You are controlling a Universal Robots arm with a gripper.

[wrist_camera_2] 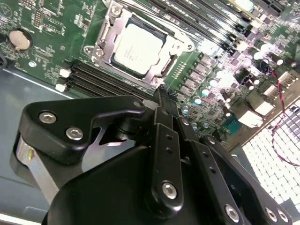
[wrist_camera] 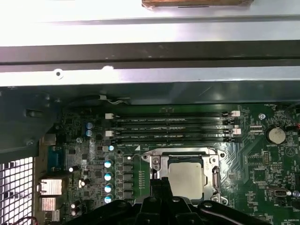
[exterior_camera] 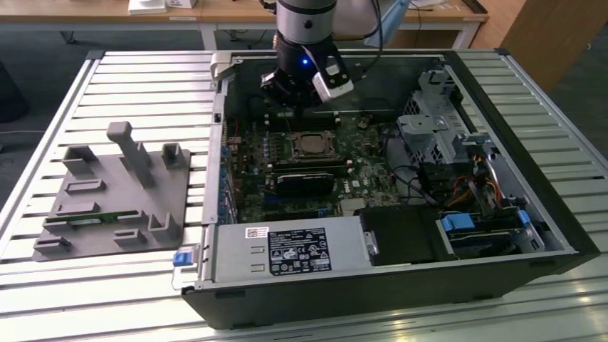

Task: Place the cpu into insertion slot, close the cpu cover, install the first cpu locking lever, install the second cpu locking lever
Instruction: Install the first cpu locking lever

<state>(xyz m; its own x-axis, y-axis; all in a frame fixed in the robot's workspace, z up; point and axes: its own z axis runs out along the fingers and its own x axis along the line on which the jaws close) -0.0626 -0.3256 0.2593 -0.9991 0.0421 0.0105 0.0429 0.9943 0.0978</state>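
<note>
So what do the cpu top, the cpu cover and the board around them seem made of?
The cpu: likely metal, matte, its top evenly silvery-grey. The cpu cover: apparently thin bare sheet metal, with bright glints. The motherboard: green coated circuit laminate, judging by mounted components.

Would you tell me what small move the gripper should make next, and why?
Probably a slight descent of the black gripper toward the edge of the thin silver metal cpu cover: the pale silvery-grey square cpu already lies within that closed frame, and the gripper hangs just beside it, holding nothing.
</note>
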